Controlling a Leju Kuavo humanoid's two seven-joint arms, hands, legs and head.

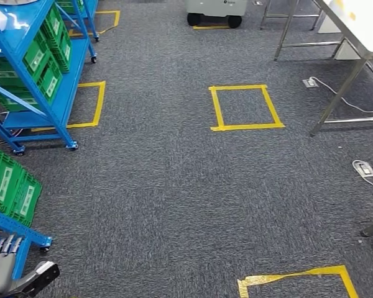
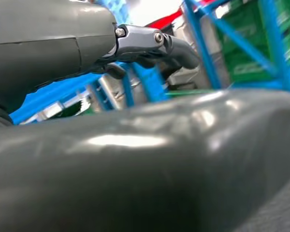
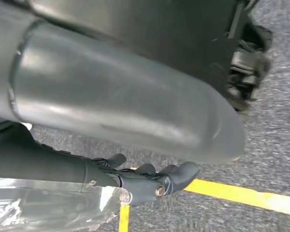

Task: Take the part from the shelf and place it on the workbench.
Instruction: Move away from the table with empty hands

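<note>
- Low at the robot's left side: left hand [image 1: 2,272] hanging free, fingers [image 1: 5,244] spread well apart from the dark thumb, nothing between them.
- Seen from the left wrist: same fingers [image 2: 172,46] stretched out straight, blurred blue framing and green bins beyond their tips.
- At the right side: right hand [image 3: 110,176] over the grey carpet [image 3: 275,145], fingers [image 3: 180,174] nearly straight, thumb held apart from them.
- Touching those fingers on the side away from the thumb: clear glossy thing [image 3: 45,208], crinkled and shiny like plastic film. Gripped or merely lying against them, cannot tell; contents not to be made out either.
- Just past the right fingertips: yellow tape line [image 3: 245,193] on the carpet.
- Just beyond the left fingers: corner of a blue shelf [image 1: 15,226] on castors, green bins [image 1: 11,186] with white labels on the floor just past it.
- Out to the right of the left fingers: corner of a near tape outline [image 1: 292,274] on the floor.
- Farther ahead of the left fingers: second blue rack [image 1: 74,77], more green bins [image 1: 48,59] in tilted rows.
- Well ahead, between both hands: yellow tape square [image 1: 245,126].
- Far off to the right: workbench [image 1: 363,25] with white top and steel legs, well apart from either hand; power strip [image 1: 364,167] and cable on the floor near its legs.
- Farthest out: white wheeled unit [image 1: 216,7].
</note>
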